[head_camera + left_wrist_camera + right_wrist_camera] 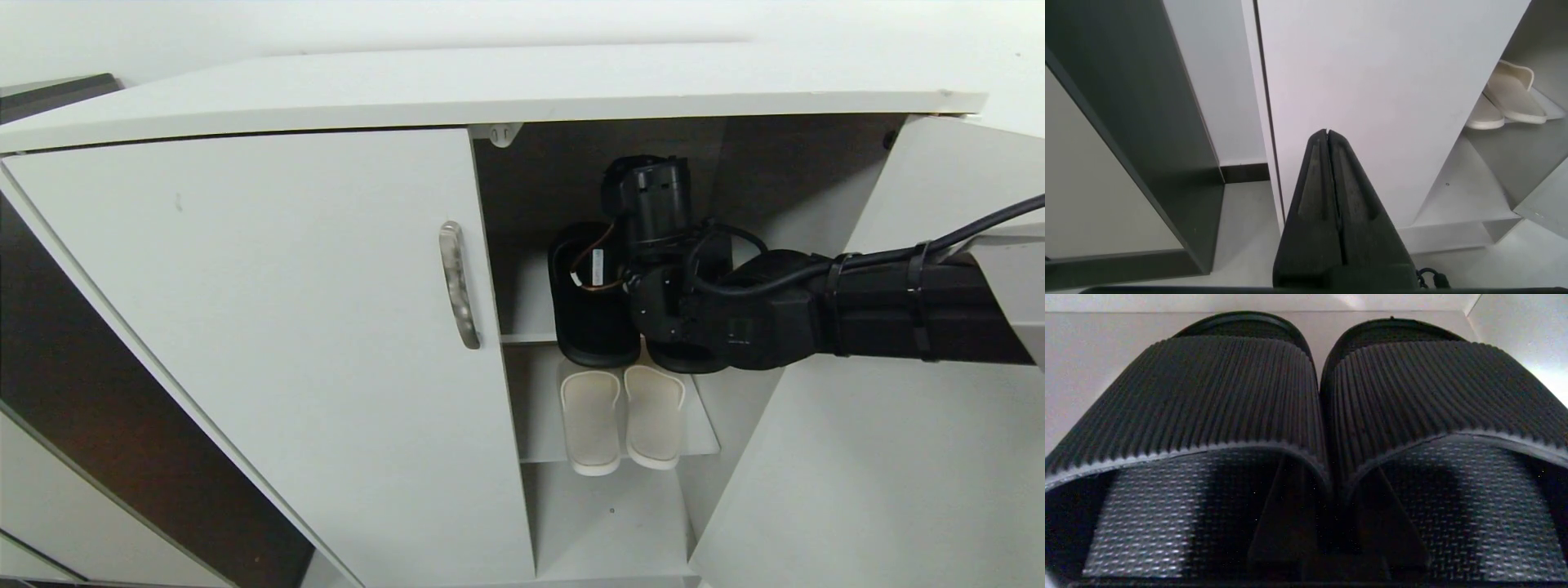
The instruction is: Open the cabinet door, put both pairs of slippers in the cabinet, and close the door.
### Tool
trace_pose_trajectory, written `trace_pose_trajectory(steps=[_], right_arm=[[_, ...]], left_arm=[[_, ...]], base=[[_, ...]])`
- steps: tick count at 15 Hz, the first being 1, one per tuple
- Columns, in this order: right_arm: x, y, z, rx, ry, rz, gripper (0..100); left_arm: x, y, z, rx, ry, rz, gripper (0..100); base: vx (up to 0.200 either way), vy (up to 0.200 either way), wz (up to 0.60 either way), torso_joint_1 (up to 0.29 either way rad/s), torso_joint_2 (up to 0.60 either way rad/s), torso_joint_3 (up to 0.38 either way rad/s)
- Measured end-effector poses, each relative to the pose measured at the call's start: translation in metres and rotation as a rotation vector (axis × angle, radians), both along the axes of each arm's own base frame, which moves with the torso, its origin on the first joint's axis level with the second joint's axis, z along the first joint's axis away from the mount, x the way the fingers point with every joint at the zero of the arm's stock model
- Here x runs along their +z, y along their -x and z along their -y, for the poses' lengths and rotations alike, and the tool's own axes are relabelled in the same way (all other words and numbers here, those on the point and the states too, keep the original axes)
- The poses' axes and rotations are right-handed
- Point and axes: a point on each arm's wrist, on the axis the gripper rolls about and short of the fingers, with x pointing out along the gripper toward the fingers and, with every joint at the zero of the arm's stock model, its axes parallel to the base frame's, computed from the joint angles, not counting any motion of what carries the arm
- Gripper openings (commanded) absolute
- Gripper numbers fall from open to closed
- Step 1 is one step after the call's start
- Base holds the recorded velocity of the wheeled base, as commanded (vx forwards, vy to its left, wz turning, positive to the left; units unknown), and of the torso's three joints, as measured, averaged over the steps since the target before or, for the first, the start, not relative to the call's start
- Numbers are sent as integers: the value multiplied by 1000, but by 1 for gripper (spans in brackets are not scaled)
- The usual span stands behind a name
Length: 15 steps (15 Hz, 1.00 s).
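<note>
White cabinet (490,90) fills the frame, its right-hand door (857,457) open. At centre, the right gripper (1331,523) clamps the black slippers (589,318) on the upper shelf, with the white slippers (620,416) just below. The left gripper (1327,143) is pressed together before the closed door (286,327).

Plain indoor room, likely a home entryway. A white shoe cabinet (269,327) with a metal door handle (459,284) stands against a bare white wall (490,24). Cream slippers (620,416) and black slippers (588,327) sit inside.
</note>
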Motion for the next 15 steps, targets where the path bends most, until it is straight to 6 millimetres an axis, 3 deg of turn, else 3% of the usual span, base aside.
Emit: trace_pose_trajectory(steps=[7,8,15], right_arm=[[-5,1,0,0,0,-12,0],[-5,1,0,0,0,-14,100],[-8,9,-1,11,15,-28,100]], left_arm=[[0,0,0,0,0,0,0],[0,0,0,0,0,0,0],[0,0,0,0,0,0,0]], base=[[0,0,0,0,0,0],[0,0,0,0,0,0],[0,0,0,0,0,0]])
